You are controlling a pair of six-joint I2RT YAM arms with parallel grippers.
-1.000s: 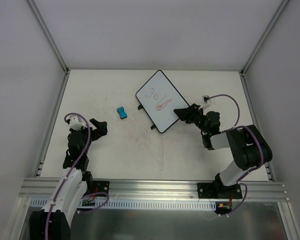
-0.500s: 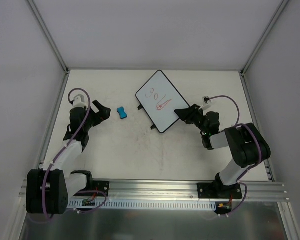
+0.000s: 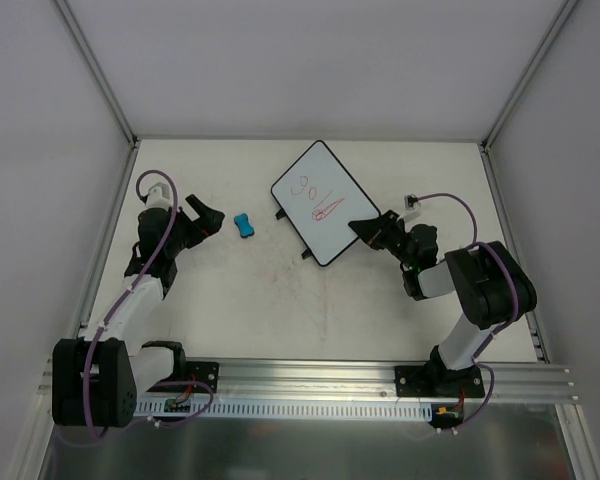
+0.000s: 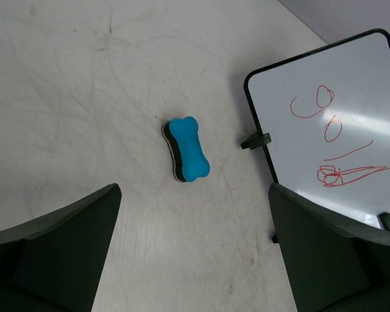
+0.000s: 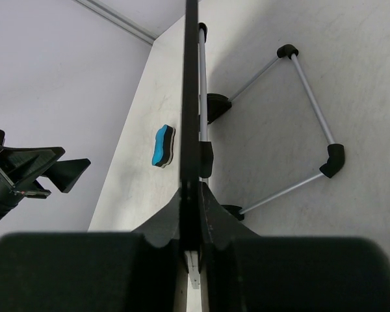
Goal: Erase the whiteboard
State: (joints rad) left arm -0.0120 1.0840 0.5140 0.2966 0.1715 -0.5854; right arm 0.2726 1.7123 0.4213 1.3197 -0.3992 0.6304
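Ok, R claw first: right gripper (image 3: 368,228) is pinched onto the near-right corner of the whiteboard (image 3: 315,200). In the wrist view both fingers (image 5: 211,214) press against the rim with no gap, and the board shows edge-on (image 5: 191,78). So it's gripping the board. Can't tell if the corner is lifted off the table (image 3: 260,300).

R arm pose: forearm runs low from the claw back towards the right, elbow is bunched up near the table's right side, and the base is at the near edge.

L claw: left gripper (image 3: 206,219) has its jaws fully apart with nothing held. It points right at the blue eraser (image 3: 243,225), near it but not touching. In the L wrist view the eraser (image 4: 188,158) sits centred ahead of the spread fingers (image 4: 65,240).

L arm pose: stretched from the base up along the table's left side, wrist turned inward.

Board lies diagonal at far centre-right, red scribbles (image 4: 331,143) face up, black tabs (image 4: 255,140) on the edge facing the eraser.

Vs 1 s ago:
- L arm was folded back with the claw well short of the eraser. It's now extended and just beside it.
- R jaws were visibly wider at the same corner and are now clamped.
- Board and eraser haven't moved.
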